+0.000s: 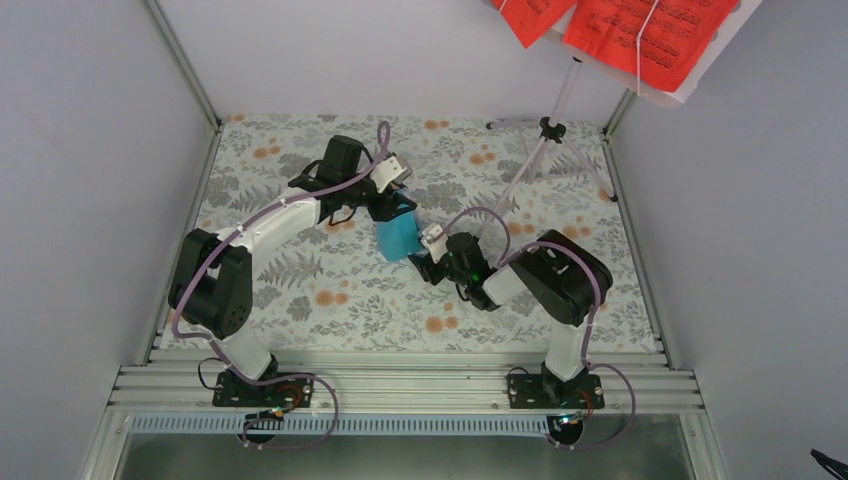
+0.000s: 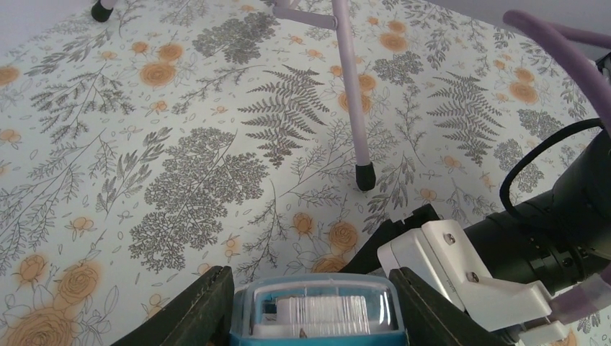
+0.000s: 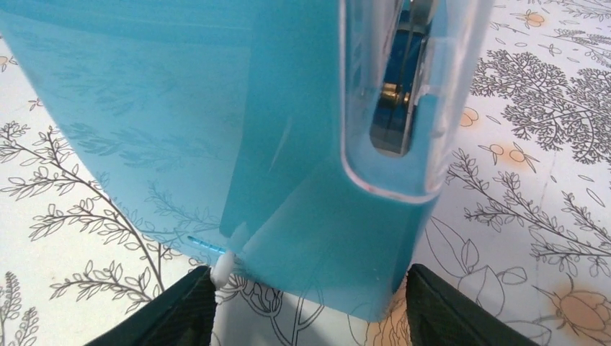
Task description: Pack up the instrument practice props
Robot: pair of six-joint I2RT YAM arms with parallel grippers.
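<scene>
Floral cloth fills the middle of the overhead frame. At its upper right the music stand stands on its tripod, with the sheet-music pages spread on its desk at the top right edge. Nothing touches either, so we judge them left for later.

Smaller, at centre frame, is the metronome. Its long axis is roughly upright, and its narrow top points toward the left gripper, which reaches in from upper left and clamps its two sides. In the right wrist view its clear-fronted face sits toward frame right.

The right gripper flanks the lower end from lower right, jaws set wide — we cannot tell whether they press. We read this as steadying or a handover — a tall wedge tips easily.
</scene>
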